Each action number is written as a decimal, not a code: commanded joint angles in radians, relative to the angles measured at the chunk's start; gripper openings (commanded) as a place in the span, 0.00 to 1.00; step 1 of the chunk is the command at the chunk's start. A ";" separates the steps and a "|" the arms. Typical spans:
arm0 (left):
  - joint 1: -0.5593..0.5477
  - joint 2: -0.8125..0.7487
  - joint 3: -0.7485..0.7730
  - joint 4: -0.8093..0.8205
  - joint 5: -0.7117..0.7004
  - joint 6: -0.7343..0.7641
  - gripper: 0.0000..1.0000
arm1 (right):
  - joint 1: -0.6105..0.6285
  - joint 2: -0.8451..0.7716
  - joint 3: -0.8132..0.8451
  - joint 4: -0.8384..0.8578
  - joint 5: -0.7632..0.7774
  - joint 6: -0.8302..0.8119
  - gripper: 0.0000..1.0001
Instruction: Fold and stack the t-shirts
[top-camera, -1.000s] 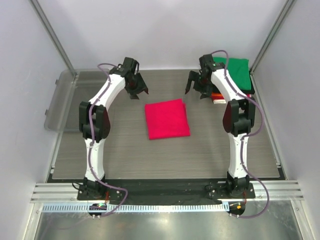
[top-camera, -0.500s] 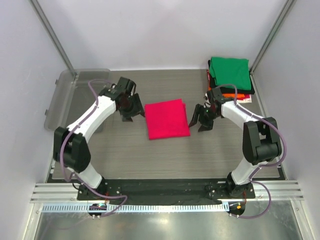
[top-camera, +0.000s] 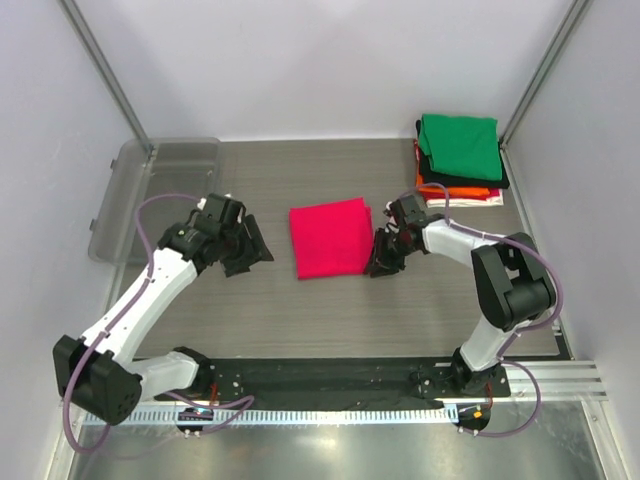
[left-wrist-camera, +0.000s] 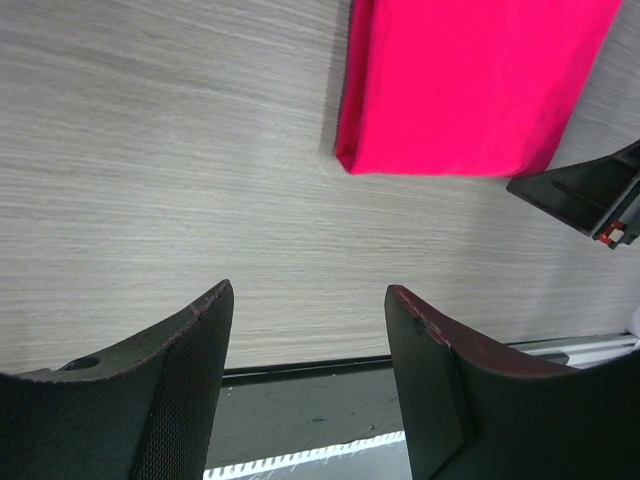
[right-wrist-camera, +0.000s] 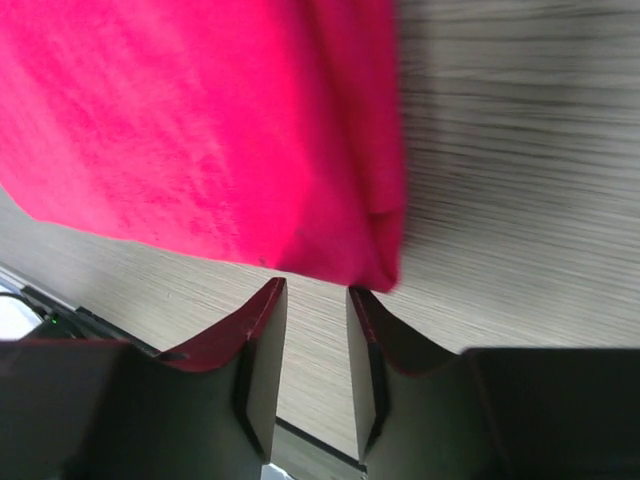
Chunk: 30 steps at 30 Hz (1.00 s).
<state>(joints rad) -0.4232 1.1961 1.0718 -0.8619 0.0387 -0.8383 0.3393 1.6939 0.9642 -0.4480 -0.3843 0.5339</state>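
Observation:
A crimson-pink t-shirt (top-camera: 332, 237) lies folded into a rectangle in the middle of the table. Folded t-shirts are stacked at the back right, green (top-camera: 460, 145) on top, with black, orange and white edges below it. My right gripper (top-camera: 380, 262) is low at the pink t-shirt's near right corner. In the right wrist view its jaws (right-wrist-camera: 315, 292) stand a narrow gap apart with only table between them, the tips touching the pink t-shirt's (right-wrist-camera: 200, 130) edge. My left gripper (top-camera: 255, 250) (left-wrist-camera: 310, 292) hangs open and empty left of the pink t-shirt (left-wrist-camera: 470, 90).
A clear plastic tub (top-camera: 150, 190) sits at the back left corner, past the table's edge. Metal frame posts rise at both back corners. The right gripper's black finger (left-wrist-camera: 590, 195) shows in the left wrist view beside the pink shirt.
Both arms swung toward the front of the table, the right one down to the pink t-shirt. The right gripper's jaws narrowed from wide open and reached the shirt's near right corner. The left arm drew nearer and higher.

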 joint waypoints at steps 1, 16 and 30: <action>-0.003 -0.050 -0.025 -0.023 -0.028 -0.002 0.63 | 0.047 0.007 -0.024 0.086 0.021 0.047 0.29; -0.005 -0.184 -0.075 -0.074 -0.065 0.131 0.64 | 0.184 -0.229 0.086 -0.029 0.130 0.049 1.00; -0.002 -0.342 -0.179 0.037 -0.197 0.266 0.64 | -0.108 0.214 0.510 -0.021 0.016 -0.129 0.98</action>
<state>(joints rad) -0.4240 0.8829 0.8982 -0.8848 -0.1024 -0.6167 0.2481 1.8431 1.3743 -0.4706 -0.3336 0.4614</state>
